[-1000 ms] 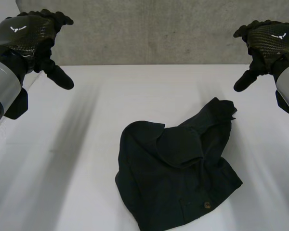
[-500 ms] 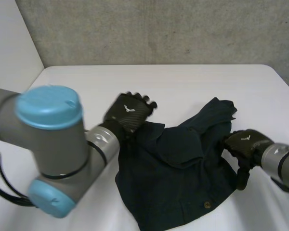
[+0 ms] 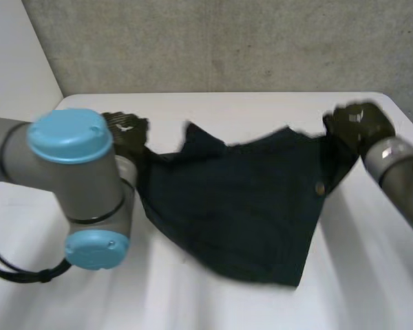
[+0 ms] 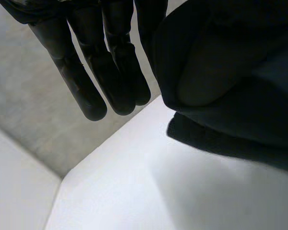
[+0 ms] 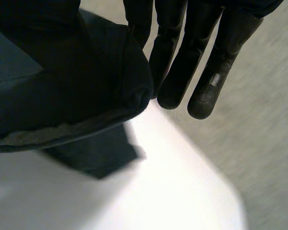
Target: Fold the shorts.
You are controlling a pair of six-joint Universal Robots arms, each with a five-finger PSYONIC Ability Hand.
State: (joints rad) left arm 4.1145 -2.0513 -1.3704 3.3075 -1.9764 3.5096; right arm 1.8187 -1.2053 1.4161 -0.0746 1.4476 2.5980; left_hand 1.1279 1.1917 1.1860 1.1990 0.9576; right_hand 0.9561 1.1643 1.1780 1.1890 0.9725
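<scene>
Navy cloth shorts (image 3: 241, 199): stretched out wide over white desk (image 3: 213, 113).
Left robot hand (image 3: 127, 132): pinches one upper corner.
Right robot hand (image 3: 358, 124): pinches opposite corner.

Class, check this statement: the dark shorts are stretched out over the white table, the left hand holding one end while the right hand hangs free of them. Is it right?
Not quite. The right hand holds the other end of the shorts too, as the head view shows; the left hand holds its end over the white table.
</scene>
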